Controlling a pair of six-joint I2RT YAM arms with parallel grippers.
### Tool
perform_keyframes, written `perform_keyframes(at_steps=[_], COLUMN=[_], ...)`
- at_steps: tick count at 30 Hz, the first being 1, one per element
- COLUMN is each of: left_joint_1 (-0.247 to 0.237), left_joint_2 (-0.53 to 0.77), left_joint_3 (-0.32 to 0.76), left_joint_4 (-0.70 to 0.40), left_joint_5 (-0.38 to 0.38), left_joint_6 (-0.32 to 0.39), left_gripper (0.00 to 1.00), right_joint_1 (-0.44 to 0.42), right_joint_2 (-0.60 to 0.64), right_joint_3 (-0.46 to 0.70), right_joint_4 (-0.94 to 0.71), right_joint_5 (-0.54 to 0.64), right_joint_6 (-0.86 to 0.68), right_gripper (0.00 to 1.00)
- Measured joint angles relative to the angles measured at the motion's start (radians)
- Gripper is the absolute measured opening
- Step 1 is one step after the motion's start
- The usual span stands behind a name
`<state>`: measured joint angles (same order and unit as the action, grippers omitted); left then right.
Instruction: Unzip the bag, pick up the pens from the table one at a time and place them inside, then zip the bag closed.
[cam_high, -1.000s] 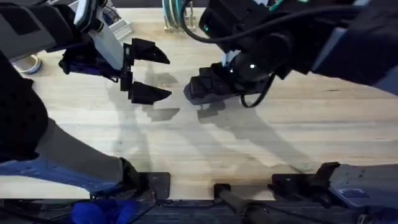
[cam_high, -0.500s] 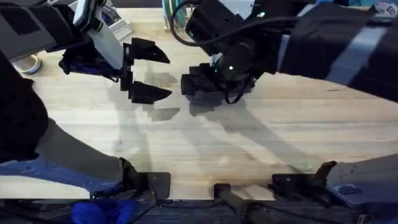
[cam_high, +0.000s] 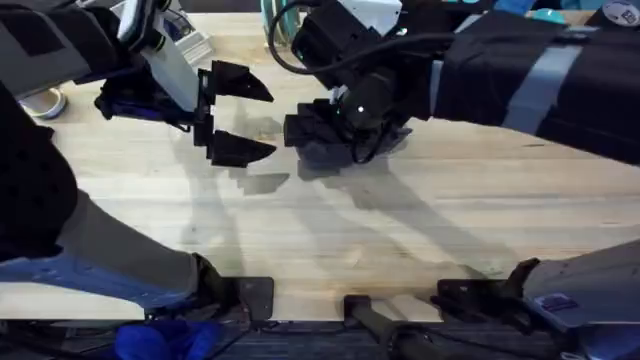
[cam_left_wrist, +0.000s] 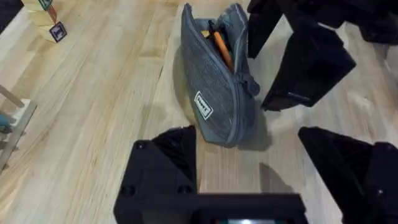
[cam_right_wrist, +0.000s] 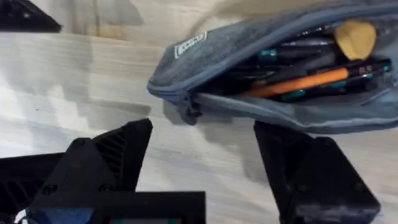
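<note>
One small illegible label (cam_left_wrist: 203, 106) on the bag (cam_left_wrist: 214, 81).

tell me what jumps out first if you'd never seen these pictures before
The grey bag lies unzipped on the table, stuffed with pens, one bright orange among dark ones. The right pincer hangs open just over its zipper end, fingers apart on either side. Close beside it the left pincer is also spread wide, pointing at the bag from the overhead view's left.

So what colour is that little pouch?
The bag is blue-grey fabric with a small white label, clearest in the left wrist view.
</note>
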<state>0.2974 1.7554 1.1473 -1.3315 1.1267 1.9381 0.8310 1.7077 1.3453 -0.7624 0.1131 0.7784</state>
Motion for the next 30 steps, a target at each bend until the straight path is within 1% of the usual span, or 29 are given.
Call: perform_keyframes(at_steps=[5, 13, 19, 24, 30], left_joint_1=[0.0, 0.0, 0.0, 0.0, 0.0], left_joint_2=[0.0, 0.0, 0.0, 0.0, 0.0], left_joint_3=[0.0, 0.0, 0.0, 0.0, 0.0], left_joint_4=[0.0, 0.0, 0.0, 0.0, 0.0], left_joint_5=[0.0, 0.0, 0.0, 0.0, 0.003], left_joint_6=[0.0, 0.0, 0.0, 0.0, 0.0], left_gripper=[0.995, 0.995, 0.993, 0.995, 0.995], right_joint_1=[0.0, 0.0, 0.0, 0.0, 0.0], right_joint_2=[0.01, 0.065, 0.068, 0.068, 0.068], right_joint_3=[0.0, 0.0, 0.0, 0.0, 0.0], right_joint_4=[0.007, 0.024, 0.069, 0.075, 0.074], right_joint_5=[0.0, 0.0, 0.003, 0.007, 0.022], right_joint_6=[0.0, 0.0, 0.002, 0.003, 0.004], right_gripper=[0.982, 0.95, 0.923, 0.895, 0.806])
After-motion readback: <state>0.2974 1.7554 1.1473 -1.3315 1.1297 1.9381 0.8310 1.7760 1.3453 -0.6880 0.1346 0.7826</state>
